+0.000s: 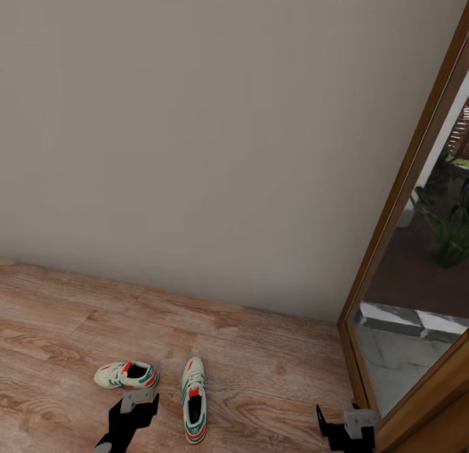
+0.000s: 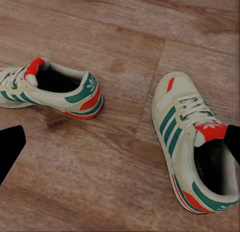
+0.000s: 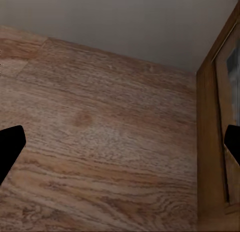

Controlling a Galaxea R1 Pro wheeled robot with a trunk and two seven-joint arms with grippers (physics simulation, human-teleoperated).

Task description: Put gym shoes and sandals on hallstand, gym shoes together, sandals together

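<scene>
Two gym shoes lie apart on the corridor floor point(image 1: 260, 368), white with teal stripes and orange-red patches. One point(image 1: 127, 375) lies sideways; the other point(image 1: 194, 407) points toward the wall. My left gripper point(image 1: 137, 404) hovers open just in front of them. In the left wrist view the sideways shoe point(image 2: 50, 89) and the other shoe point(image 2: 192, 142) lie either side of bare planks, with one dark fingertip point(image 2: 10, 149) at each edge. My right gripper point(image 1: 335, 433) is open near the door frame, its fingertips point(image 3: 10, 147) over bare floor. The sandals and the hallstand are out of view.
A plain beige wall point(image 1: 215, 127) runs behind the shoes. At the right a wooden door frame point(image 1: 391, 219) holds a glass pane with plants beyond; the right gripper is close to its base point(image 3: 212, 142). Open wood floor stretches left and between the arms.
</scene>
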